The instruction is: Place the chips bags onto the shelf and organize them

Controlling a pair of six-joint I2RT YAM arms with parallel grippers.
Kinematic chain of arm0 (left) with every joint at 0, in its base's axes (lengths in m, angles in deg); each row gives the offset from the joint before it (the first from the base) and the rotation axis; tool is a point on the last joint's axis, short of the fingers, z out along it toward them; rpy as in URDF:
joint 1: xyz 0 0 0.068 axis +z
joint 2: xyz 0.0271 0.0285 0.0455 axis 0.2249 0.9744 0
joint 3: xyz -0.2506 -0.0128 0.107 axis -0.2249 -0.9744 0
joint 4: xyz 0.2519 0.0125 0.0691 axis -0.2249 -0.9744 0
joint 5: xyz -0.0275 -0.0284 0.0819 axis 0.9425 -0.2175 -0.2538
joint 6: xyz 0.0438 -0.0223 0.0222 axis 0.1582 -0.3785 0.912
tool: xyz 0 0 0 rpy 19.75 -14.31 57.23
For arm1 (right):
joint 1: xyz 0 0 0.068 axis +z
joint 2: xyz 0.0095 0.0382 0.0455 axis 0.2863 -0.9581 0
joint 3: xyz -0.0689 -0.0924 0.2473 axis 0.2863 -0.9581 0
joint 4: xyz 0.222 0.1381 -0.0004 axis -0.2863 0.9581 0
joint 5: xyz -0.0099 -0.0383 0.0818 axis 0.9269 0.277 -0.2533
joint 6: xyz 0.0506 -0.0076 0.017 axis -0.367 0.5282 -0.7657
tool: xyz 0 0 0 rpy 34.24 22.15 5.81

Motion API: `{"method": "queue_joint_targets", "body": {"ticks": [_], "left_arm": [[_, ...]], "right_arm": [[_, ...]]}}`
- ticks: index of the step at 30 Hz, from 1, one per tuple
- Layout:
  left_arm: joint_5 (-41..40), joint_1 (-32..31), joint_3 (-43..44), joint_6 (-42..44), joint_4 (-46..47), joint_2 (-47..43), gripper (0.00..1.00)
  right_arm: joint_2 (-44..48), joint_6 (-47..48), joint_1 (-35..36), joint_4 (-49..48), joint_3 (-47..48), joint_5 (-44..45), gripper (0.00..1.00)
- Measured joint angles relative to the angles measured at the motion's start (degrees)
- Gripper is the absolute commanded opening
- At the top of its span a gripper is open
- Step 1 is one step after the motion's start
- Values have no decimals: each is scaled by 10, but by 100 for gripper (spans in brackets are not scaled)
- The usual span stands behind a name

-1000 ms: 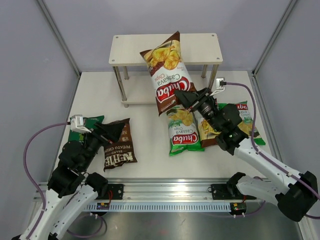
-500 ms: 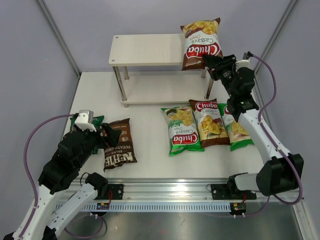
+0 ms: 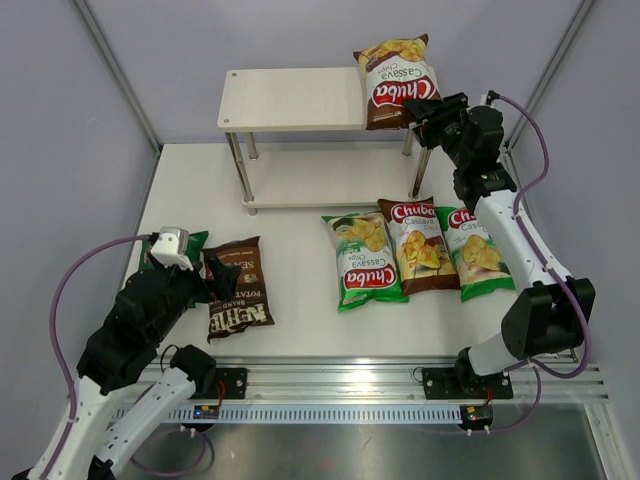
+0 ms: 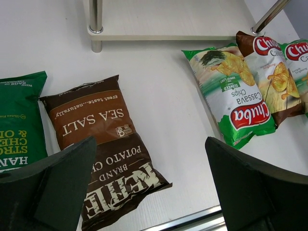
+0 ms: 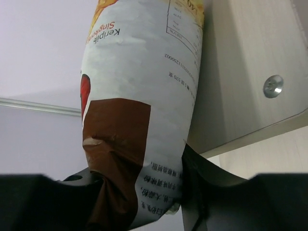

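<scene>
Brown Chuba bag (image 3: 397, 85): upright on the far right end of the shelf (image 3: 290, 98) top board
Right gripper (image 3: 420, 110): jaws opening around the bag's bottom edge
Kettle bag (image 3: 238, 290): flat on the table (image 3: 300, 230), near left
Left gripper (image 3: 213, 275): jaws wide apart, holding nothing, above the Kettle bag

The shelf (image 3: 290, 98) is a two-tier rack of pale cream boards on thin silver legs. At the right end of its top board an upright brown Chuba bag (image 3: 398, 85) stands tilted, label outward. In front of the shelf's right half three bags lie flat side by side: left green Chuba bag (image 3: 364, 262), flat brown Chuba bag (image 3: 420, 245), right green Chuba bag (image 3: 475, 250). Well in front of its left end lies the dark brown Kettle bag (image 3: 238, 290), flat, with a partly hidden dark green bag (image 4: 19, 120) just beside it.
</scene>
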Motion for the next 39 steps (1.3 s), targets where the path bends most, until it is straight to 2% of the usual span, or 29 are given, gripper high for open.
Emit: {"method": "queue_joint_targets", "body": {"ticks": [1, 3, 5, 9, 16, 25, 28, 29, 31, 36, 39], "left_arm": [[0, 0, 0, 0, 0, -3, 99], [0, 0, 0, 0, 0, -9, 99], [0, 0, 0, 0, 0, -14, 99], [-1, 0, -1, 0, 0, -18, 99], [-1, 0, -1, 0, 0, -18, 99], [-2, 0, -4, 0, 0, -19, 99], [-2, 0, -5, 0, 0, -19, 99], [-2, 0, -5, 0, 0, -19, 99], [-2, 0, -5, 0, 0, -19, 99], [-2, 0, -6, 0, 0, -21, 99], [-2, 0, -7, 0, 0, -25, 99]], "right_arm": [[-1, 1, 0, 12, 5, 4, 51], [-4, 3, 0, 38, 16, 11, 49], [-8, 3, 0, 53, 22, 20, 42], [-9, -16, 0, 57, 21, 37, 36], [-10, -36, 0, 59, 25, 82, 36], [-49, -23, -1, 83, 77, 78, 39], [-48, -17, -1, 83, 77, 75, 44], [-48, -15, -1, 85, 77, 75, 54], [-48, -7, -1, 97, 77, 73, 66], [-30, 10, -1, 115, 80, 72, 84], [-15, 27, -1, 141, 84, 83, 88]]}}
